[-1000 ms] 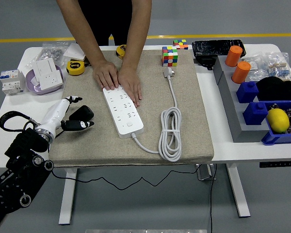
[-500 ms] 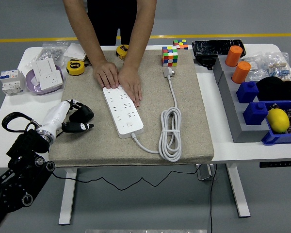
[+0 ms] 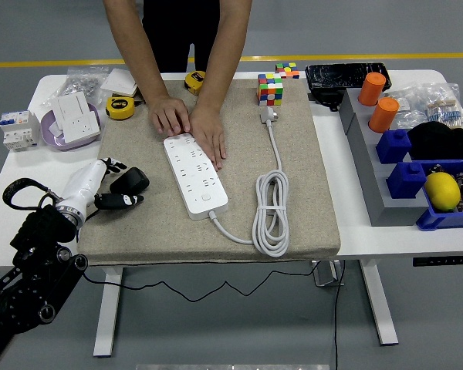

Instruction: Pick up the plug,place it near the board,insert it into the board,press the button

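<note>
The white power strip (image 3: 197, 176) lies at an angle on the beige mat (image 3: 154, 223). Its button (image 3: 207, 197) sits near its front end. Its white cable runs into a coil (image 3: 270, 213) and on to the plug (image 3: 268, 116), which lies on the mat just below a colour cube. A person at the far side presses both hands (image 3: 191, 123) flat on the strip's far end. My left hand (image 3: 116, 190) hovers over the mat's left edge, well left of the strip, open, with black fingers loosely spread and holding nothing. My right hand is out of view.
A colour cube (image 3: 270, 89) stands behind the plug. Two tape measures (image 3: 120, 106), a white socket on a purple dish (image 3: 71, 119) and a breaker (image 3: 17, 127) sit at the back left. A grey rack (image 3: 370, 166) with orange cylinders, blue bins and a lemon (image 3: 442, 190) fills the right.
My left hand has drawn back slightly to the left over the mat's edge. The person's hands and the strip have stayed put.
</note>
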You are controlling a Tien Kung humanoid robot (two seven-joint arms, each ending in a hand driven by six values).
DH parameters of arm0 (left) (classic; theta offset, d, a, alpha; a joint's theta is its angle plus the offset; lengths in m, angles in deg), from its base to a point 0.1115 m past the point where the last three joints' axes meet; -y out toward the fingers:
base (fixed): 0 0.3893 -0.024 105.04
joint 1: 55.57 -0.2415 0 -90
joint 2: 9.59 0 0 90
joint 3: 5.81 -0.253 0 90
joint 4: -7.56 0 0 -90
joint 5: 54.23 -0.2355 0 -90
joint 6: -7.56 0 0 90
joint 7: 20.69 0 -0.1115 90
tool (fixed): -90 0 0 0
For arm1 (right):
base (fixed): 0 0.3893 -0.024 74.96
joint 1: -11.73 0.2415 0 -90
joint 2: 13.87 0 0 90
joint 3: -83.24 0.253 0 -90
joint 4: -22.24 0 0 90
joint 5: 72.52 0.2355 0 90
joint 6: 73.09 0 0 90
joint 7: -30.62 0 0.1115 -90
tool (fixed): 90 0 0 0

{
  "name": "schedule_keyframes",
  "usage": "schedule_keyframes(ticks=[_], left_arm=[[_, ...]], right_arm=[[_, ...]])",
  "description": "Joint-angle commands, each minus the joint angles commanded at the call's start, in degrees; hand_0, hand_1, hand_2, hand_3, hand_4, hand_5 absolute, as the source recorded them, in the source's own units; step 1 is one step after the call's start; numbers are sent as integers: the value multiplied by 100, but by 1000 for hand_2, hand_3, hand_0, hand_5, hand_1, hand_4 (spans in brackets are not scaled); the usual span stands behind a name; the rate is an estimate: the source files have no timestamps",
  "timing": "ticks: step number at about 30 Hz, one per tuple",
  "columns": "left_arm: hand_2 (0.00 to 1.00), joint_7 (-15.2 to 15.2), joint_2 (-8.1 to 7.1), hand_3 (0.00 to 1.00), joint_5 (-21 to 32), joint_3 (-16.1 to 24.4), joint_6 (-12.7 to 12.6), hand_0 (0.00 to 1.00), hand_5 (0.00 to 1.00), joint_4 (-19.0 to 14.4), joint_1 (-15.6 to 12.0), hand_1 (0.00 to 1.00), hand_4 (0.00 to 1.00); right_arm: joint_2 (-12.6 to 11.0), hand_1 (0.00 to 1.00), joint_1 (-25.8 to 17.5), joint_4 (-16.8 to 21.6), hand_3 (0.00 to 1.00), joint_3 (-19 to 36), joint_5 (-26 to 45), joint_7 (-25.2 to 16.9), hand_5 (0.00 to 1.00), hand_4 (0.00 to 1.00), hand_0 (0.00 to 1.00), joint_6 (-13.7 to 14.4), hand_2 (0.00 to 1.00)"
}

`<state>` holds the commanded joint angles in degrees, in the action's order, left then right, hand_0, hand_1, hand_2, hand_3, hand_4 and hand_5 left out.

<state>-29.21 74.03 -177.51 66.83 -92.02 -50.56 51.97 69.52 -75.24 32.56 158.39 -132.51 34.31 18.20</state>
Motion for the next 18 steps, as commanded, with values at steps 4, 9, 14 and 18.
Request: schedule_keyframes(ticks=[4,9,14,18], left_arm=[[687,15,6,671,-203,23,-85,646,322,-3,39,707,998],[636,9,18,585,-307,32,-105,592,322,59,74,660,998],[566,38,25,540,-333,13,-146,568,315,91,109,612,998],[566,29,35,540,-341,2,-124,568,315,112,131,612,998]], right_arm=[[2,702,3,0,707,-5,13,-3,829,998,785,-1,699],[-3,703,11,0,707,-7,20,-4,831,998,786,-2,697],[-6,703,21,0,708,-3,21,-3,841,998,787,-1,697],[-4,703,22,0,708,-11,28,-4,841,998,787,-3,697]])
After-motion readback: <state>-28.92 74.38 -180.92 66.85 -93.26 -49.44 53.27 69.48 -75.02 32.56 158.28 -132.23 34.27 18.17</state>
